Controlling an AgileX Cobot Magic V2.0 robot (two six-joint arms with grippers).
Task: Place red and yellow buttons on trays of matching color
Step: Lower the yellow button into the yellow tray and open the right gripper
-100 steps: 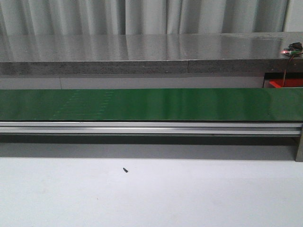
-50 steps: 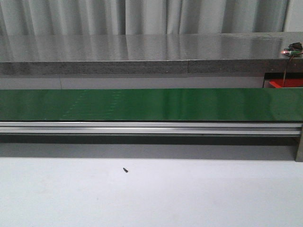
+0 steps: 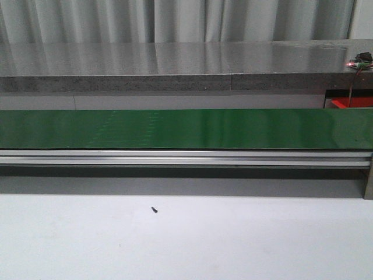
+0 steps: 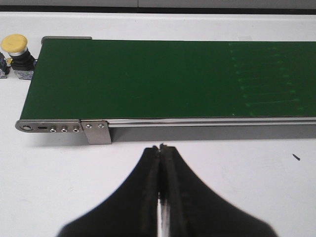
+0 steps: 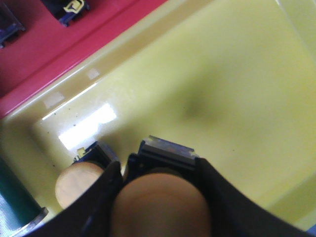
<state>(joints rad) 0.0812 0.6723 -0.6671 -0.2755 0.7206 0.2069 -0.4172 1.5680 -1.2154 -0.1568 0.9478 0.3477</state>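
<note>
Conveyor belt (image 3: 186, 129) green along white tabletop (image 3: 186, 239), grey curtain behind, left tool (image 4: 161, 148) pressed closed, right tool (image 5: 159, 170) gripping yellow button (image 5: 160, 197) over yellow tray (image 5: 237, 74).

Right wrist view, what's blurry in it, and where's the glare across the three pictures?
Right wrist view: the yellow button in the right end effector is soft and out of focus, and a white glare patch sits on the yellow tray. Left wrist view: sharp, evenly lit conveyor belt. Front view: sheen on the grey counter.
</note>
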